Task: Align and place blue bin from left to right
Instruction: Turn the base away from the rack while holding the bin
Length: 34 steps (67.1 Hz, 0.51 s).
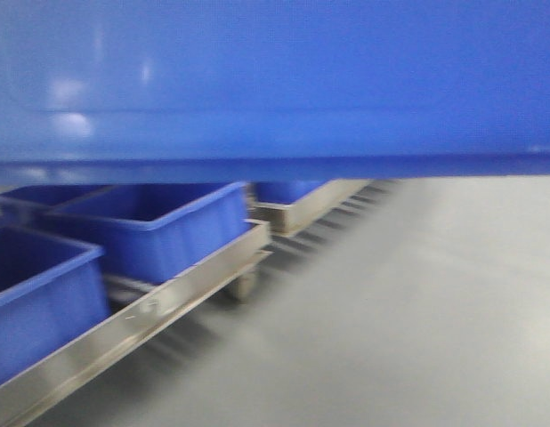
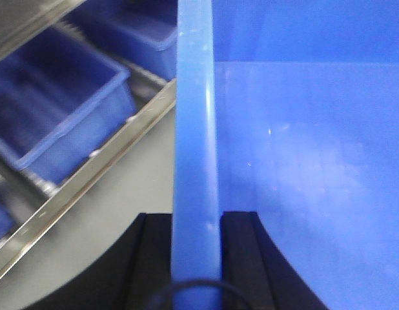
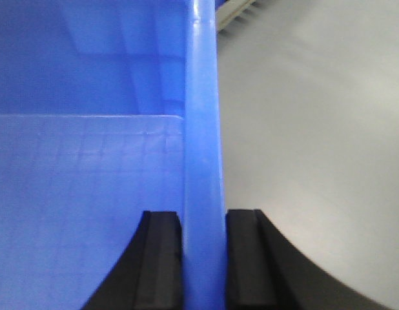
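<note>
Right now both arms hold the bin point(image 1: 275, 80) up, so it fills the top of the front view, and this looks like the carry step. The left gripper point(image 2: 197, 223) pinches the rim point(image 2: 194, 116) at the bottom middle of its view, and the right gripper point(image 3: 204, 223) pinches the other rim point(image 3: 203, 129) the same way, with one black finger on each side. Next, I think, the bin must go down square beside the other bins point(image 1: 159, 227) on the metal rack point(image 1: 150, 311) at the lower left, with both arms going down together so it does not tip.
</note>
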Tool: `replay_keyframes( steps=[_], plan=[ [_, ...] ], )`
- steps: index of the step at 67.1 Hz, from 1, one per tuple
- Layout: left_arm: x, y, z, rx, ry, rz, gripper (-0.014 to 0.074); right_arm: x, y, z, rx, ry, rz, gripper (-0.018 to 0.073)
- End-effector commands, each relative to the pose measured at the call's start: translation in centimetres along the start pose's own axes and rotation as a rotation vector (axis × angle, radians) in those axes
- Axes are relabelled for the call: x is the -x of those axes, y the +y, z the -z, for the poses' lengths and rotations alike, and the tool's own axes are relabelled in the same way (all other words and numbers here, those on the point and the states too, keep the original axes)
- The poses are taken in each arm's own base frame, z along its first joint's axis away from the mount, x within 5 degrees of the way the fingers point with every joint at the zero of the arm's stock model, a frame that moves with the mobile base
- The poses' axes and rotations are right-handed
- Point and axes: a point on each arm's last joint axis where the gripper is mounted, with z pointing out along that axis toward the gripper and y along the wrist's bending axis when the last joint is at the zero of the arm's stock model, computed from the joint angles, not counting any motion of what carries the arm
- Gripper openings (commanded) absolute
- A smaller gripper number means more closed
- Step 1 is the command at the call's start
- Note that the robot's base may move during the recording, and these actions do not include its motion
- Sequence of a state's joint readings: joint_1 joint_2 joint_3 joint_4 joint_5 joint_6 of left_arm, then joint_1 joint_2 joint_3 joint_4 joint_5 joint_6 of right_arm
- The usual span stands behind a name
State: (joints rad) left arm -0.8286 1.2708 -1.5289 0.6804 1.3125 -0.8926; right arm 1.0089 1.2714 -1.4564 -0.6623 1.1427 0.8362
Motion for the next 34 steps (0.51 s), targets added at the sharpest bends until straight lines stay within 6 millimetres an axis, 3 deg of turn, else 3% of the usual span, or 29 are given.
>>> replay_keyframes(
  steps=[1, 34],
  plan=[
    [0.43, -0.86, 0.69, -0.103, -0.057, 0.007, -0.0111, 0.93, 0.95, 0.62, 0.108, -0.099, 0.002, -0.008],
    [0.43, -0.86, 0.69, -0.103, -0.057, 0.007, -0.0111, 0.93, 0.95, 0.62, 0.108, -0.099, 0.002, -0.008]
  ],
)
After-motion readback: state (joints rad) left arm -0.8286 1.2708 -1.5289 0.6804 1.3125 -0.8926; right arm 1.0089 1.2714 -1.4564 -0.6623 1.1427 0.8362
